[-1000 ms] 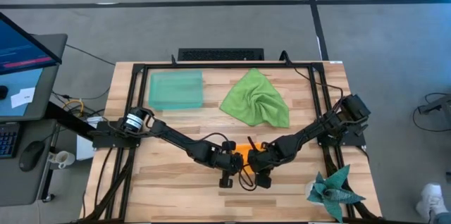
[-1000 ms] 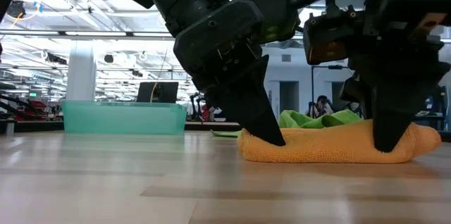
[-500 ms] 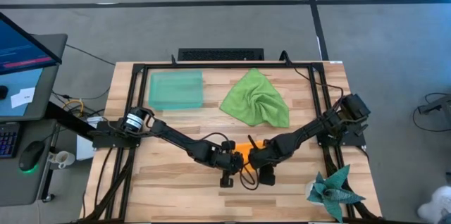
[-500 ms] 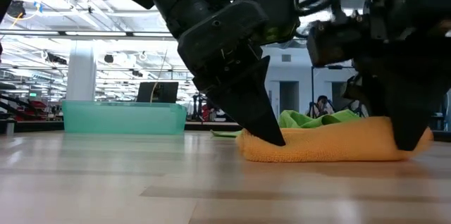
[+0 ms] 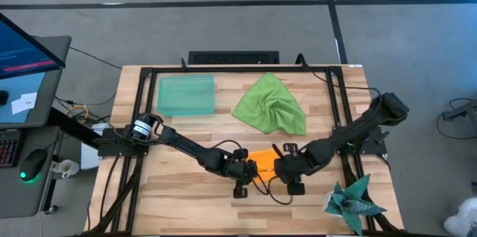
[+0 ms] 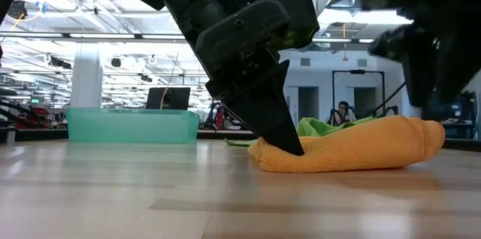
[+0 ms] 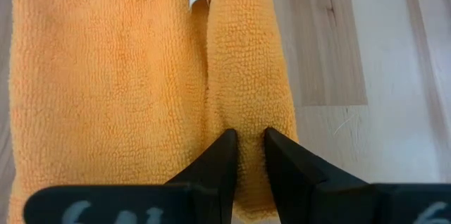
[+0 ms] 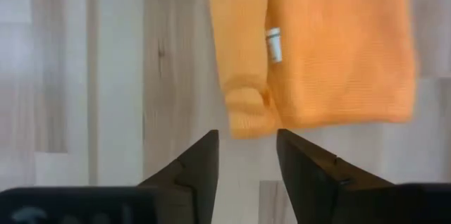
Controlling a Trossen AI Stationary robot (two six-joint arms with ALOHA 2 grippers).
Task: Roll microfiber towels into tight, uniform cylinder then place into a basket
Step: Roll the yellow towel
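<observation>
Partly folded orange towel [image 5: 264,164], crumpled green towel [image 5: 271,104] (basket [image 5: 185,95] beside)

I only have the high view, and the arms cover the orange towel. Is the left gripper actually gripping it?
Observer: Yes. In the left wrist view the left gripper is pinched on a fold at the edge of the orange towel.
Operator: And the right gripper?
Observer: In its wrist view the right gripper is open and clear of the towel, with bare table between its fingers.
Operator: Is the towel rolled tight?
Observer: Not yet. The low view shows a thick, loose fold lying flat on the table, with the left gripper pressing one end.
Operator: Where is the basket from there?
Observer: In the low view the basket stands apart, farther back.
</observation>
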